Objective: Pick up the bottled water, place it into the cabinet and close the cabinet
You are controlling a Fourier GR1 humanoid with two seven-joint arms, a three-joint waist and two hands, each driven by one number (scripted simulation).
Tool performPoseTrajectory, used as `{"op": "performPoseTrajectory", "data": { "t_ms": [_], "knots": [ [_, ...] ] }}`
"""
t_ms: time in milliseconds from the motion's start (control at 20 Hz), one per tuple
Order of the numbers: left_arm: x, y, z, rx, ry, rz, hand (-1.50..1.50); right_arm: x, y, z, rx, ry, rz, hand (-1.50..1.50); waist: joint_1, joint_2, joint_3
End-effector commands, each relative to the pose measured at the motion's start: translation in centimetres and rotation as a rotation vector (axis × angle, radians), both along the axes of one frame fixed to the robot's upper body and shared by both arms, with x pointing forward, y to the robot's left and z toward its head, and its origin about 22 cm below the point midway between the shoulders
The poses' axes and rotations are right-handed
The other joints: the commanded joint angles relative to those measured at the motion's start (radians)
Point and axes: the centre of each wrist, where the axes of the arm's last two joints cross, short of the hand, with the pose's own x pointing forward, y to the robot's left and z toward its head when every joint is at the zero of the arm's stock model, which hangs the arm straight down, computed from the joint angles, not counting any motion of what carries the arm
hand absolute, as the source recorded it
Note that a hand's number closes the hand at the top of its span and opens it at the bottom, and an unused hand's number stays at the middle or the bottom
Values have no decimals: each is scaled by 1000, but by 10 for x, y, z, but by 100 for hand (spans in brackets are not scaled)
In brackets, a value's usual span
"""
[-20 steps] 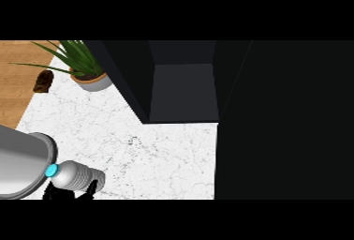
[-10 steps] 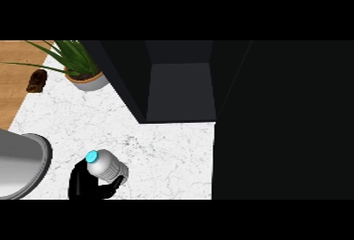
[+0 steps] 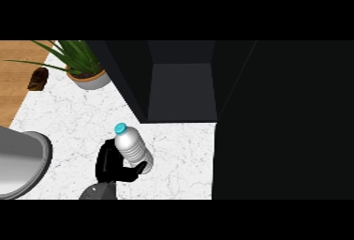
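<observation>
Fingers of the left hand (image 3: 110,165) curl round the bottled water (image 3: 132,147) at near left, its blue cap tilted far-left. Beyond it, to the far right, the cabinet (image 3: 181,91) stands open. No right hand shows.

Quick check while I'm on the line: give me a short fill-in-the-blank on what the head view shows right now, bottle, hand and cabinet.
1. The bottled water has a cap coloured ____.
2. The left hand is ____ the bottle, fingers curled round it.
3. The cabinet ahead of the bottle stands ____.
4. The potted plant sits at the counter's far ____ corner.

Missing words: blue; holding; open; left
</observation>
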Motion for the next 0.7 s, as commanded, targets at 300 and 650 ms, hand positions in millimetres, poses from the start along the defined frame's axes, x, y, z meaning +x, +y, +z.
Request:
{"op": "performPoseTrajectory", "data": {
  "t_ms": [300, 650],
  "knots": [
    [34, -68, 69, 53, -33, -48, 150, 2, -6, 16, 35, -39, 4, -150, 0, 2, -1],
    [68, -106, 121, 169, -80, -38, 150, -5, -15, 14, 46, -40, 4, -150, -8, 1, 0]
  ]
}}
